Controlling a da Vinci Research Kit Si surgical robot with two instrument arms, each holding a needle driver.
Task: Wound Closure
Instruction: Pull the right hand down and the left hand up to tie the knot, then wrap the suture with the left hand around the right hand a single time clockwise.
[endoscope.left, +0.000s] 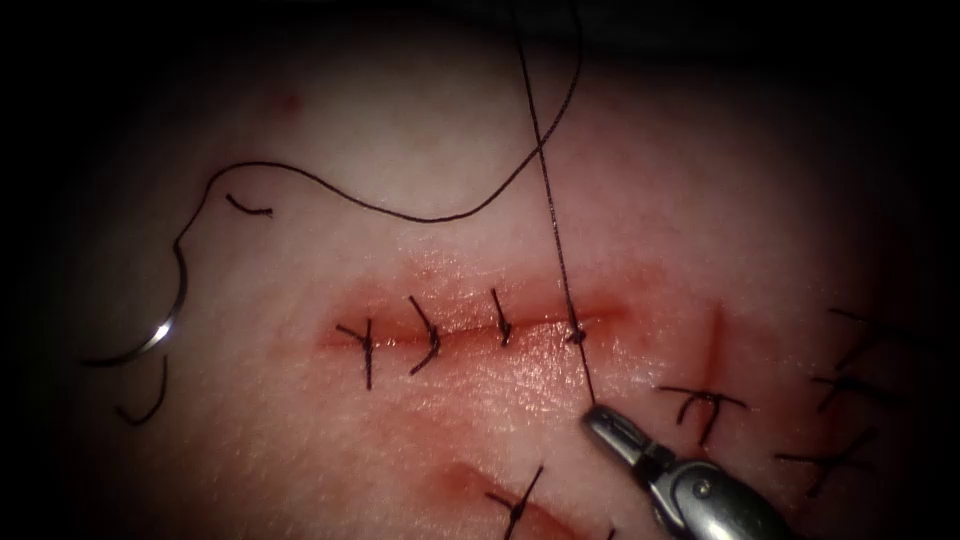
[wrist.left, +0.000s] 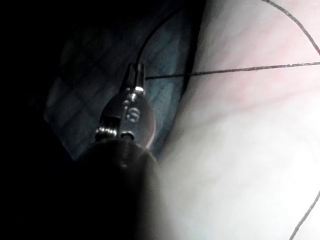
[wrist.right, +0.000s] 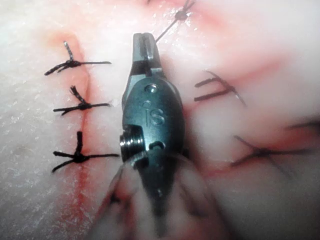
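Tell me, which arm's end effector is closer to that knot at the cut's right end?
Right. The right end effector sits just below the knot, gripping its thread. The left end effector holds the thread off the tissue, farther away.

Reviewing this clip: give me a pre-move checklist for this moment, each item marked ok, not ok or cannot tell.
1. Right tool shut on the thread just below the knot: ok.
2. Left tool shut on the thread's far end: ok.
3. Thread runs straight between both tools across the cut: ok.
4. Needle free, lying on the tissue left of the cut, held by neither tool: ok.
5. Three earlier stitches seated across the cut: ok.
6. Knot fully tightened: cannot tell.
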